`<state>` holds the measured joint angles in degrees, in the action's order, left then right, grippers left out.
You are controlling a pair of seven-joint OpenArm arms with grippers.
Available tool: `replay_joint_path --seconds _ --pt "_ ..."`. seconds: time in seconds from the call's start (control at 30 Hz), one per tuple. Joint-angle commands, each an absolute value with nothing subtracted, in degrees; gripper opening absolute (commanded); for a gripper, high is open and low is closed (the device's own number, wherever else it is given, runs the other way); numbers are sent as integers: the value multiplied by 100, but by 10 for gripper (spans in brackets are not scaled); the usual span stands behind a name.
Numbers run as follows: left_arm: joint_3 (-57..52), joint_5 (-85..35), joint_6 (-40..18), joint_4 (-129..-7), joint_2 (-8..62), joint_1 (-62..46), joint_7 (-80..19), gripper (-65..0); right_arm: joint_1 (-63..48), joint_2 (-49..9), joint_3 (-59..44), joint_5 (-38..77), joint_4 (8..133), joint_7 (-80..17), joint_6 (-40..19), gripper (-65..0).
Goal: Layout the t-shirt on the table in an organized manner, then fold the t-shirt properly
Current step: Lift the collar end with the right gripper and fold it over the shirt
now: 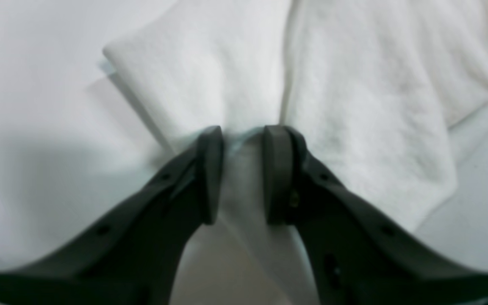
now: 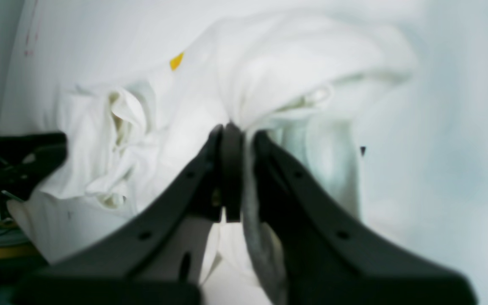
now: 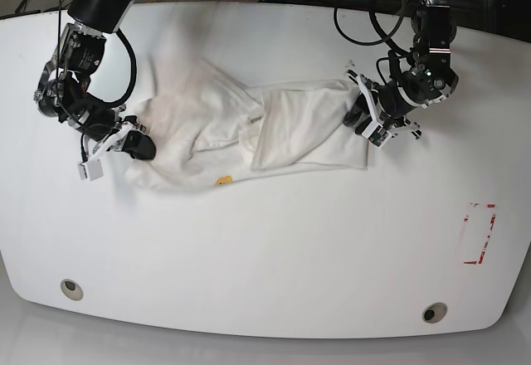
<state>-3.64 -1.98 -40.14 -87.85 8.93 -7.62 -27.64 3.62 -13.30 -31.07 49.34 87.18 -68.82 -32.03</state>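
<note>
1. Base view shows the shirt [image 3: 249,133] bunched and twisted across the far middle of the table [image 3: 274,249], strung between the two arms, with a small yellow mark showing near its near edge.
2. Its long axis runs side to side across the table. Which end is collar and which is hem I cannot tell from the folds.
3. The right gripper [image 2: 237,135] has its fingers pinched nearly together on a ridge of cloth at one end.
4. The left gripper [image 1: 242,135] has its fingers narrowly apart, with a fold of cloth clamped between them at the other end.
5. To do this step well, I'd say lift both ends together, draw them apart until the twist drops out, then lay the cloth down flat without dragging it.
</note>
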Motion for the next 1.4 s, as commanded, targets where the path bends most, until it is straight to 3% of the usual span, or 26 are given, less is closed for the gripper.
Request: replay_joint_path --seconds 0.0,0.47,1.37 --pt "-382 -57 -4000 -8813 936 -734 -2958 -503 462 -1376 -3134 5068 9182 -6949 -3178 -650" --pt "-365 -57 -4000 -8813 936 -725 -2967 -503 382 -945 -3090 6070 9332 -7345 -3125 -650" --pt "-365 -48 -4000 -8804 936 -725 -2967 -503 690 470 -1587 5868 9270 -7275 -3125 -650"
